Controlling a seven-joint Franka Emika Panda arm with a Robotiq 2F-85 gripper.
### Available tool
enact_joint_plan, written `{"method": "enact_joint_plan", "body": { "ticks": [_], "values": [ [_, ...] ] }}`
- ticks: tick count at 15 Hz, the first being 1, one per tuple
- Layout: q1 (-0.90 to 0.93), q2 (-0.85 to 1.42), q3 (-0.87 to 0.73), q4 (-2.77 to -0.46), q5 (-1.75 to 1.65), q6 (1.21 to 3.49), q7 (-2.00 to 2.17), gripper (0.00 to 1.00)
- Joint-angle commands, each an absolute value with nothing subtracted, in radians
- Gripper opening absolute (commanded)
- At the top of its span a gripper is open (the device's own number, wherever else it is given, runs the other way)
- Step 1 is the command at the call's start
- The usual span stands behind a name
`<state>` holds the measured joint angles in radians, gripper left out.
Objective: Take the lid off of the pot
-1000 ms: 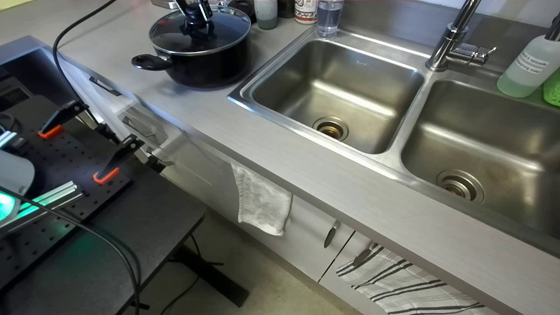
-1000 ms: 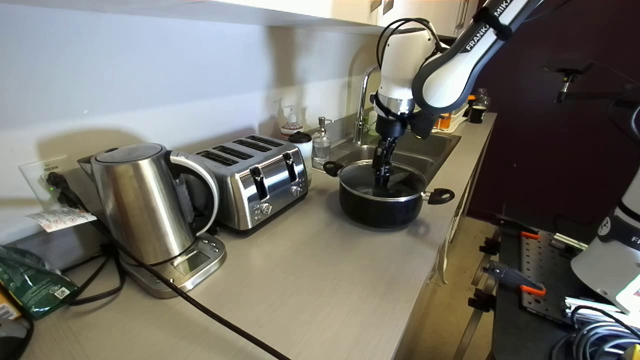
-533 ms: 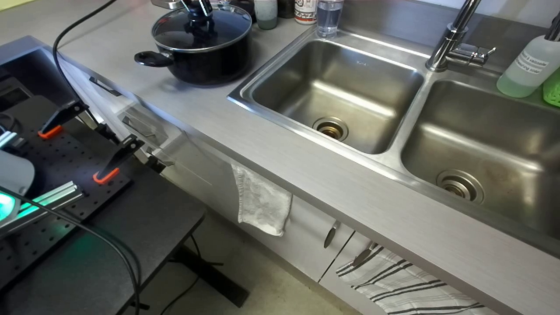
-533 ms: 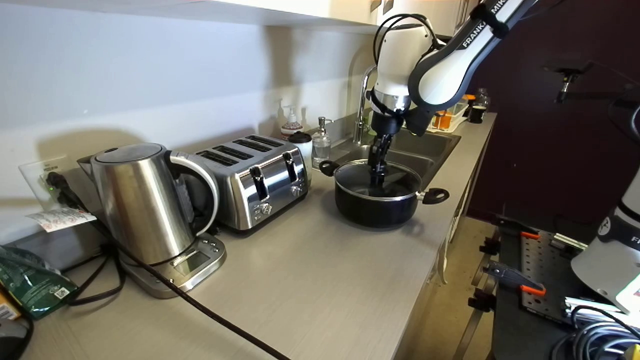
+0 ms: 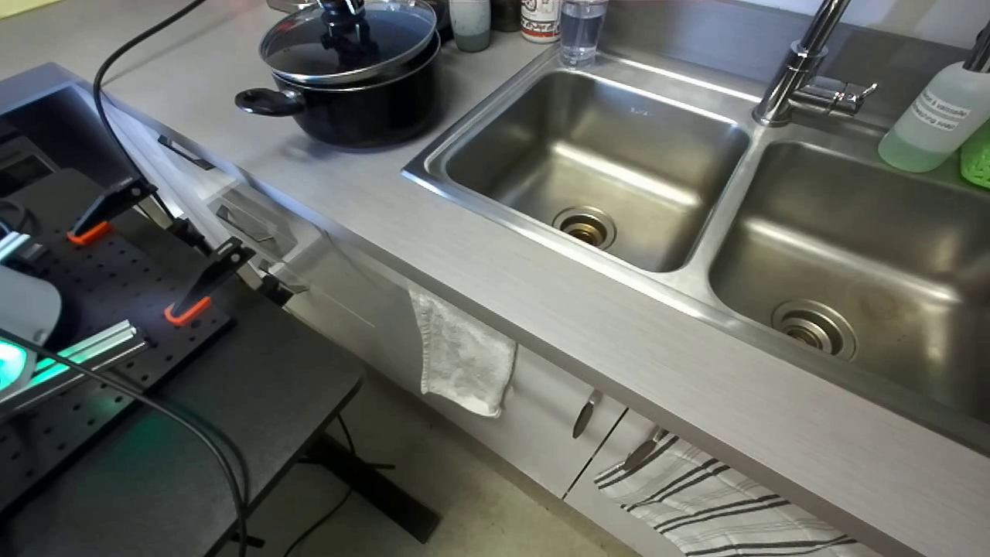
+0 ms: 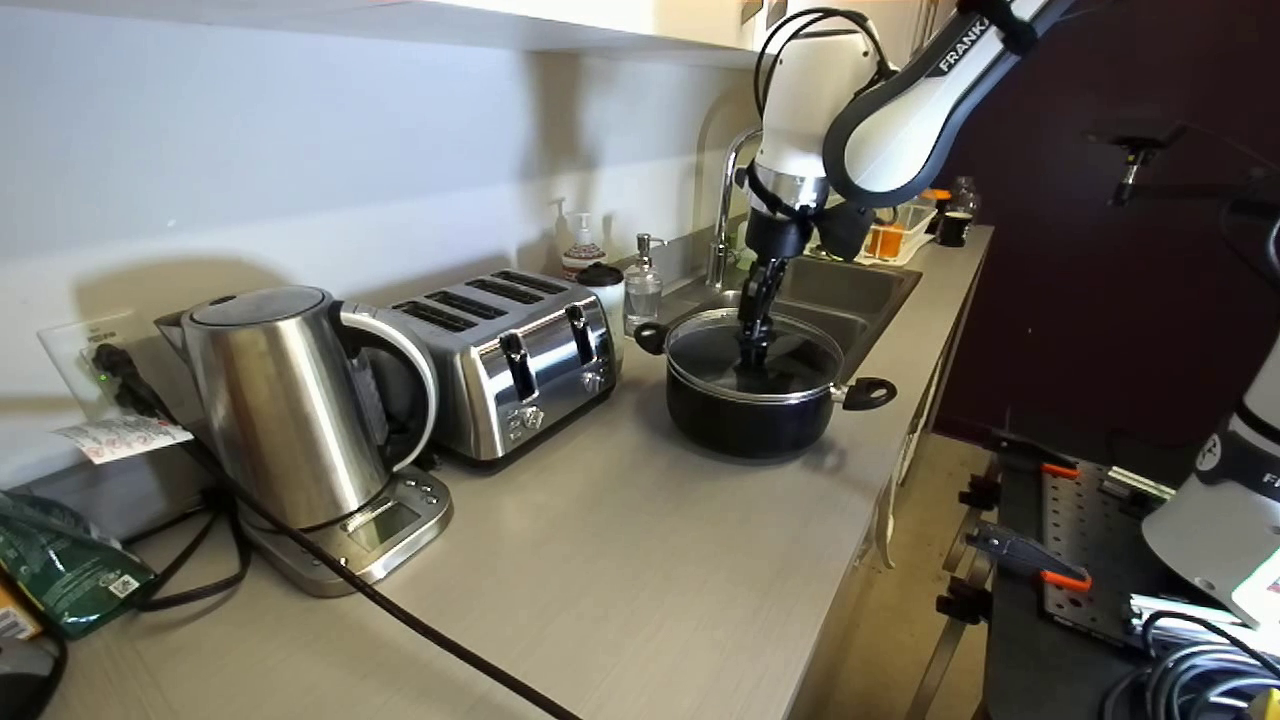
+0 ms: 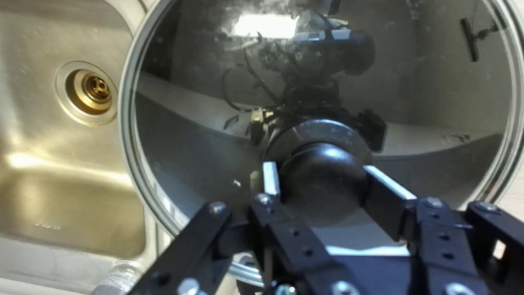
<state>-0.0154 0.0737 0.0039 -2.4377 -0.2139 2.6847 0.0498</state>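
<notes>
The glass lid [image 5: 302, 50] with its metal rim sits slightly raised and tilted over the black pot [image 5: 379, 116]. In this exterior view a gap shows between the lid's rim and the pot's rim on the right. The lid [image 6: 805, 365] and the pot [image 6: 745, 425] also show in an exterior view. My gripper [image 7: 319, 172] is shut on the lid's black knob [image 7: 323, 188], a finger pad [image 7: 385, 200] on either side. The gripper [image 6: 754, 340] points down at the lid's centre. In the wrist view the lid [image 7: 192, 143] hides nearly all of the pot.
The steel sink [image 5: 510, 240] lies beside the pot, with the faucet [image 5: 781, 85] behind it. A toaster [image 6: 540, 370], a kettle [image 6: 290, 420] and a soap bottle [image 6: 643, 290] stand near the wall. A wall cabinet [image 6: 600, 25] hangs above. A cable [image 6: 430, 630] crosses the counter.
The pot with its lid shifted slightly toward the toaster. The lid then rose a little off the pot's rim and tilted, with the gripper on its knob.
</notes>
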Motion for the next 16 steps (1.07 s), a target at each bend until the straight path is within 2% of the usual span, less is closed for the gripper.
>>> {"method": "enact_joint_plan", "body": {
  "ticks": [1, 9, 16],
  "values": [
    [-0.002, -0.062, 0.017, -2.520, -0.132, 2.704, -0.029, 0.27],
    [0.046, -0.139, 0.044, -2.582, -0.091, 2.704, -0.080, 0.27],
    [0.134, -0.149, 0.165, -2.648, -0.209, 2.724, -0.007, 0.27]
  ]
}}
